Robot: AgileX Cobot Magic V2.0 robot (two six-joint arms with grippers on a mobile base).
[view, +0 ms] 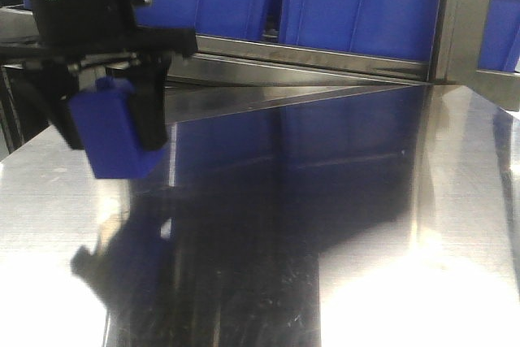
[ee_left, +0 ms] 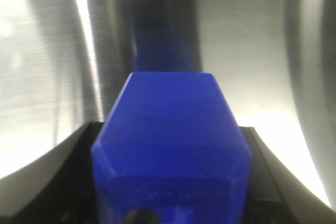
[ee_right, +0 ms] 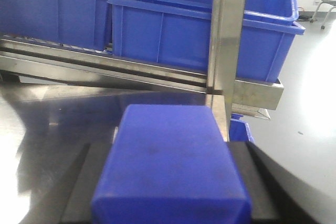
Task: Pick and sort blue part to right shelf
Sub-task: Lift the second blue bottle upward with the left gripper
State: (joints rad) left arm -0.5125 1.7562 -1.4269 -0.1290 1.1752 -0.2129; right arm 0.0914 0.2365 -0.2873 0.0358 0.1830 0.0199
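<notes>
My left gripper (view: 112, 123) hangs at the upper left above the table, shut on the blue part (view: 118, 140). In the left wrist view the blue part (ee_left: 170, 145) fills the space between the black fingers (ee_left: 79, 150), its blurred knob pointing back toward the camera. My right gripper (ee_right: 170, 148) is shut on a flat-sided blue block (ee_right: 168, 166) whose ends are hidden. It faces the right shelf (ee_right: 157, 74), well back from the shelf's steel front rail. The shelf (view: 325, 58) runs along the back of the front view, where the right gripper is out of view.
Big blue bins (view: 366, 6) (ee_right: 199, 30) stand on the shelf. A steel upright post (ee_right: 226, 51) (view: 463, 22) rises ahead of the right gripper. The shiny steel table (view: 325, 201) (ee_right: 52, 119) lies under both arms. Grey floor (ee_right: 310, 129) shows at the right.
</notes>
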